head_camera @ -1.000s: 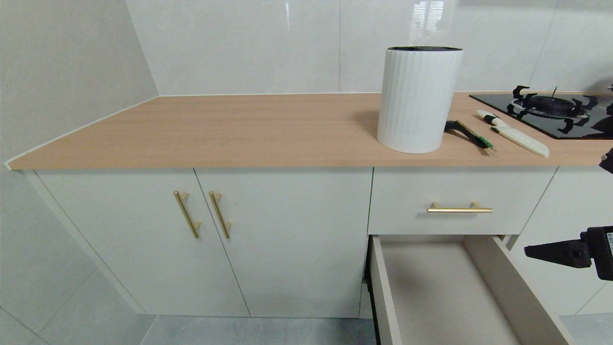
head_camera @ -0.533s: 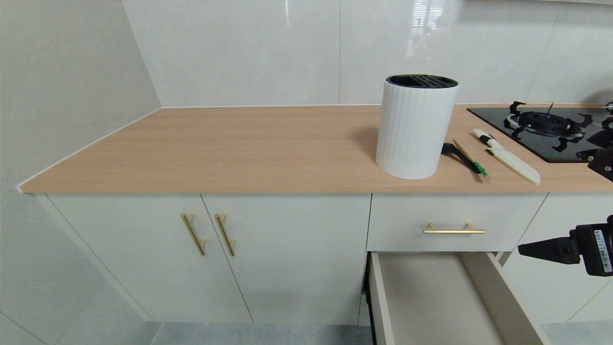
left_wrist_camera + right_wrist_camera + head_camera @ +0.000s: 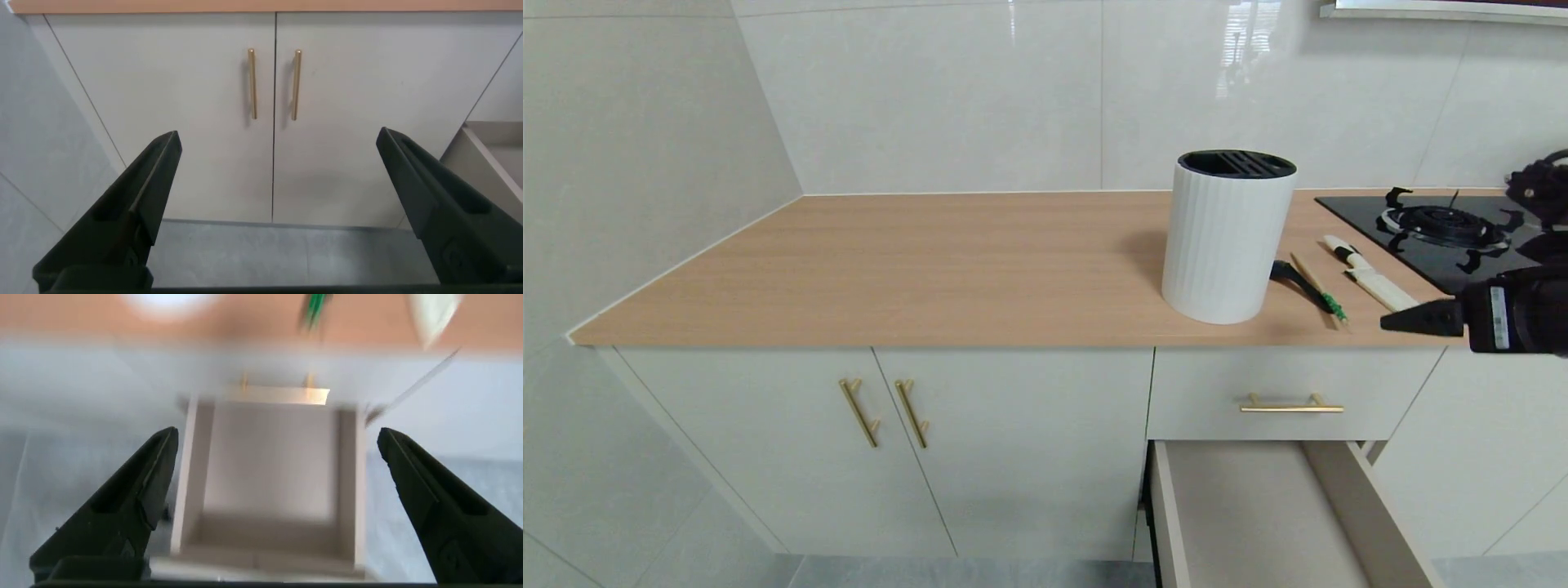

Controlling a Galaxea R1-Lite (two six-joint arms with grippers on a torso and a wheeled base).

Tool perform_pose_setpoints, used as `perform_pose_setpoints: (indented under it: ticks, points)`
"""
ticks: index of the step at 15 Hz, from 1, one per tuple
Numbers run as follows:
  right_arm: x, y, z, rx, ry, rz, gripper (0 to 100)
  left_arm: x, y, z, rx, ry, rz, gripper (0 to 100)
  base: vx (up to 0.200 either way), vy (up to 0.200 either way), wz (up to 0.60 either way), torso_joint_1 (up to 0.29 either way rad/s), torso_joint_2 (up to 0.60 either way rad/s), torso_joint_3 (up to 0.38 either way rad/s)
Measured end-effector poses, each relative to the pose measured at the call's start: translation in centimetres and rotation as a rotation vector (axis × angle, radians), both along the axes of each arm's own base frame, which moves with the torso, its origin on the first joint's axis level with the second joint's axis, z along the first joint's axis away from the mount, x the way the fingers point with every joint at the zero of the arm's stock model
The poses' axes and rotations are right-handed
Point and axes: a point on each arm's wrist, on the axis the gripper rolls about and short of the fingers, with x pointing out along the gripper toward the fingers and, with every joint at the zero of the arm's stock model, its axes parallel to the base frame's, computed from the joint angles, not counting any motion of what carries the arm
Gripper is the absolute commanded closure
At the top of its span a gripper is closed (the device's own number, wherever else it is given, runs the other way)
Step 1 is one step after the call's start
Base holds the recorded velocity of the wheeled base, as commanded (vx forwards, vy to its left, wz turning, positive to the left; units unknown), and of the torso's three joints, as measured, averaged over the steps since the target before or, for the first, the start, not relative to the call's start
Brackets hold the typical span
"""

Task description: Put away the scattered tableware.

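Left claw (image 3: pixel 278 137): down low in front of the cupboard doors (image 3: pixel 274 163), fingers spread wide, nothing between them.
Drawer (image 3: pixel 1176 523): one pulled open under the counter (image 3: pixel 931 261), and what I could see of its floor looked bare. One shut drawer sat right above it.
Right claw (image 3: pixel 277 434): up at the counter's front edge, just beside the knife tip, gaping wide and holding nothing.
Chopsticks (image 3: pixel 1319 287): thin wood with a green end, lying flat between the black utensil and the knife. One stick or a tight pair, I couldn't tell. Light, stiff and likely to roll, so I'd have pinched them mid-length.
Knife (image 3: pixel 1376 284): one, with its pale blade towards the front edge and its handle towards the stove (image 3: pixel 1437 224). It looked rigid, with a slick blade, so the handle seemed the safer hold.
Black utensil (image 3: pixel 1294 273): one, partly hidden behind the holder, and I couldn't tell what kind. It was probably light, and the exposed end was the only place to grab it.
Holder (image 3: pixel 1225 245): one, white and ribbed, standing upright with a slotted black top. I judged it the bulkiest piece there.
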Motion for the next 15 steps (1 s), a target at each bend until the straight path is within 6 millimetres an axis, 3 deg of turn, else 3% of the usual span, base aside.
perform_pose_setpoints:
  ticks: [3, 8, 15]
  points:
    - [4.1, 0.1, 0.9, 0.059, 0.038, -0.092, 0, 0.0, 0.0, 0.0, 0.0, 0.0, 0.0, 0, 0.0, 0.0, 0.0, 0.0, 0.0, 0.0]
    - [10.6, 0.8, -2.3, 0.024, 0.061, -0.215, 0, 0.0, 0.0, 0.0, 0.0, 0.0, 0.001, 0, 0.0, 0.0, 0.0, 0.0, 0.0, 0.0]
    - [14.7, 0.9, -6.5, 0.002, 0.1, -0.257, 0, 0.0, 0.0, 0.0, 0.0, 0.0, 0.0, 0, 0.0, 0.0, 0.0, 0.0, 0.0, 0.0]
